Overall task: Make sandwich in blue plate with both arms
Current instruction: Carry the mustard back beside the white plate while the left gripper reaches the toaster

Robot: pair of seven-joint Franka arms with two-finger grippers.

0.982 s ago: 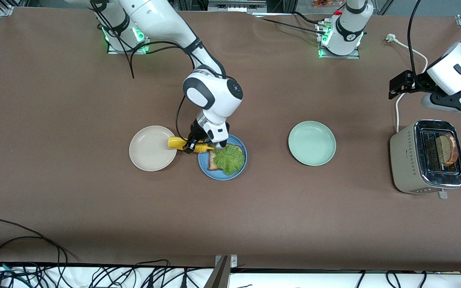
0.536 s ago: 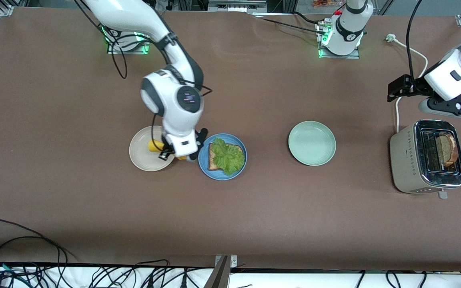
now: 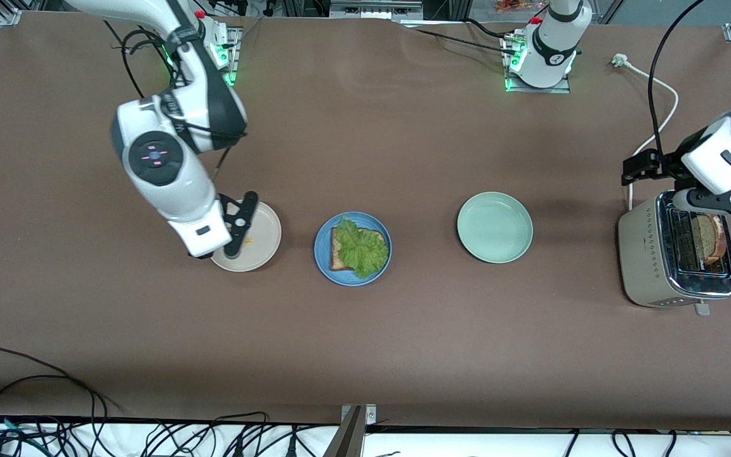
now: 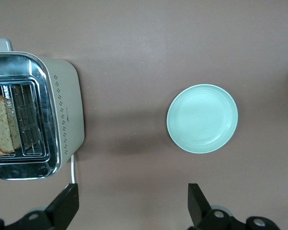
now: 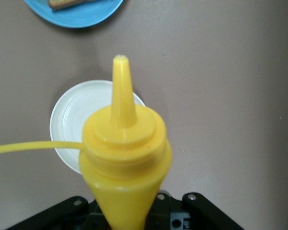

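Three plates (image 3: 495,227) on brown table (image 3: 403,330) (cables at edge)

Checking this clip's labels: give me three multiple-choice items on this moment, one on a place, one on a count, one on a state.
1. The yellow squeeze bottle is over:
A. the beige plate
B. a sink
C. the toaster

2. Plates on the table:
A. one
B. three
C. five

3. The left gripper is:
A. shut on a fork
B. open
C. holding lettuce

Key: 1 A, the right gripper holds it above that plate. 2 B, beige, blue plate, pale green plate. 3 B, its fingers stand apart and empty, near the toaster.
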